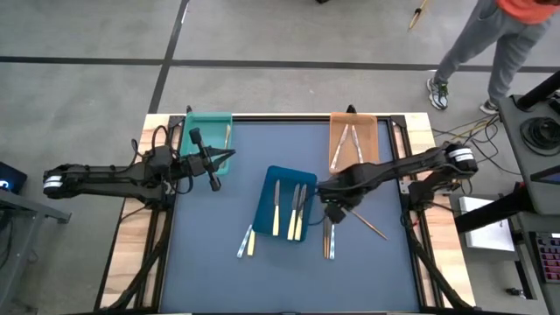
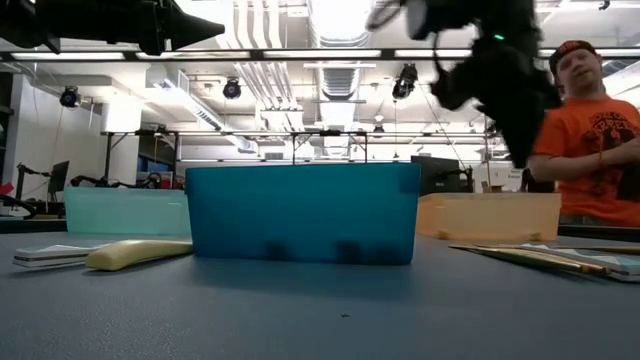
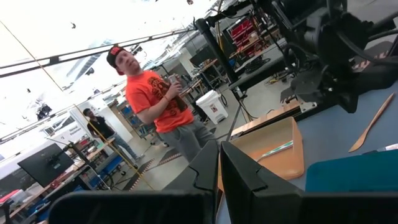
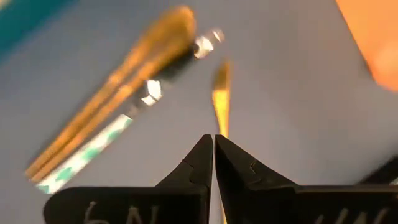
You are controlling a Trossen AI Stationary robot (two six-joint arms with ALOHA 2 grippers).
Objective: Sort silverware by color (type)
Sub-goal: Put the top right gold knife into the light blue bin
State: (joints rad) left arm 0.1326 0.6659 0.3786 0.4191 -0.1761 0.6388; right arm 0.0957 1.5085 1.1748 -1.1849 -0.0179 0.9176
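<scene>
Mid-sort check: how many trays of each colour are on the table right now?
Teal tray: 1
Blue tray: 1
Orange tray: 1
Total: 3 trays

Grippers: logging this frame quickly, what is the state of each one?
Left gripper: closed, empty, raised by the teal tray.
Right gripper: closed, empty, above loose silverware.
</scene>
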